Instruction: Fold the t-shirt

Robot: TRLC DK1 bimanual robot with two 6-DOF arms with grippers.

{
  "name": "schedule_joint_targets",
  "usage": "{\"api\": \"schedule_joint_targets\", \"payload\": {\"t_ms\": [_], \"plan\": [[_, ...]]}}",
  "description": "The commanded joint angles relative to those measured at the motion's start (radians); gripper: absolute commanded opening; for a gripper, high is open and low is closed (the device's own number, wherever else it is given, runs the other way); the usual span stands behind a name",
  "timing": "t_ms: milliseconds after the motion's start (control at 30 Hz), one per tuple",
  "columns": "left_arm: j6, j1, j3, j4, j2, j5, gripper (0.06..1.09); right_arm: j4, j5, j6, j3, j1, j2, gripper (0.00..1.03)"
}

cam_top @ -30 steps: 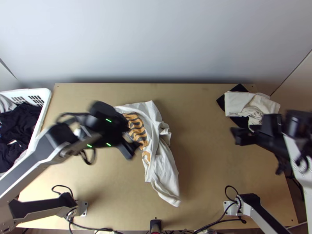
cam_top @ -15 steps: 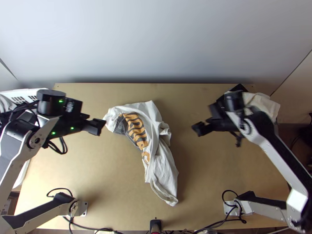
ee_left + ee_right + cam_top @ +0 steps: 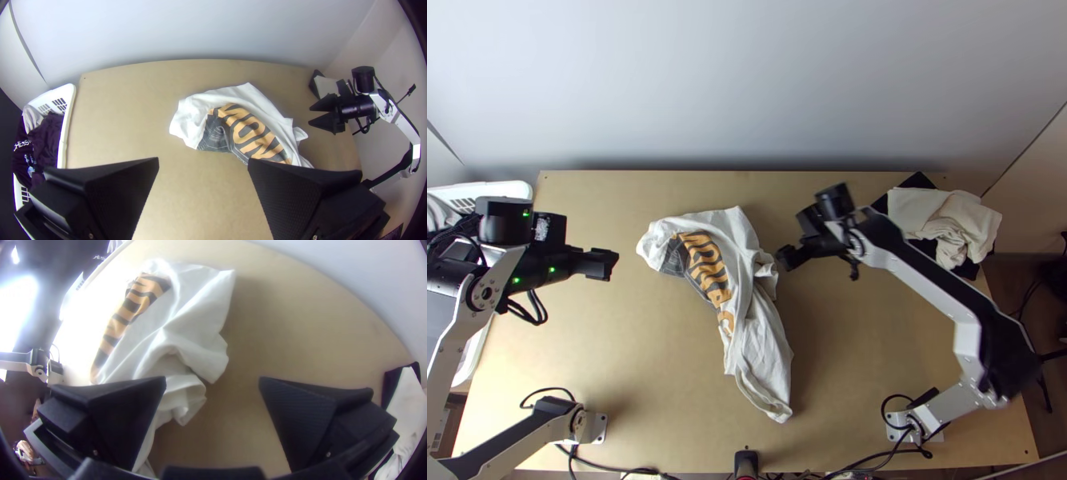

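The left gripper (image 3: 605, 265), spread wide, points right at the frame's left. The right gripper (image 3: 784, 258), also parted, points left near centre, its arm elbowed out lower right. The bunched shirt (image 3: 763, 352) lies centrally between them.

Left gripper (image 3: 609, 265) and right gripper (image 3: 784, 258) both hover, spread wide.

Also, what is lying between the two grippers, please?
The bunched white t-shirt lies between the left gripper and the right gripper, as the top view shows.
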Motion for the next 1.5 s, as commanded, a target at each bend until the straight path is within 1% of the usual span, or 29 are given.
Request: {"api": "schedule_joint_targets", "payload": {"t_ms": [0,167,200,233,467,533,700,800,833,1067,1300,1467], "plan": [[-0.008,0.032,-0.014,-0.016,-0.017,-0.001,1.03,0.044,0.001,-0.004,0.088,0.067,0.151,0.97],[-0.008,0.033,-0.014,-0.034,-0.028,-0.001,1.03,0.05,0.002,-0.032,0.104,0.112,0.197,0.97],[-0.008,0.033,-0.014,-0.038,-0.028,-0.001,1.03,0.052,0.001,-0.038,0.107,0.115,0.205,0.94],[-0.008,0.033,-0.014,-0.041,-0.03,-0.002,1.03,0.053,0.001,-0.044,0.11,0.117,0.214,0.92],[-0.005,0.032,-0.017,-0.056,-0.036,-0.001,1.03,0.093,0.002,-0.061,0.124,0.094,0.271,0.92],[-0.005,0.029,-0.02,-0.059,-0.037,-0.001,1.03,0.093,0.002,-0.072,0.136,0.089,0.286,0.81],[-0.003,0.024,-0.029,-0.064,-0.042,-0.001,1.03,0.135,0.002,-0.101,0.145,0.089,0.29,0.31],[0.0,0.024,-0.034,-0.064,-0.044,-0.001,1.03,0.133,0.002,-0.119,0.154,0.092,0.28,0.05],[0.0,0.024,-0.035,-0.064,-0.044,-0.001,1.03,0.133,0.002,-0.122,0.156,0.092,0.271,0.03],[0.0,0.004,-0.053,-0.038,-0.036,0.001,1.03,0.124,0.01,-0.125,0.177,0.084,0.145,0.03],[-0.003,-0.037,-0.072,-0.01,-0.025,0.007,1.03,0.006,0.031,-0.142,0.282,0.074,0.03,0.03],[-0.001,-0.123,-0.076,-0.01,-0.002,0.019,1.03,-0.066,0.061,-0.158,0.349,0.083,-0.017,0.03]]}}
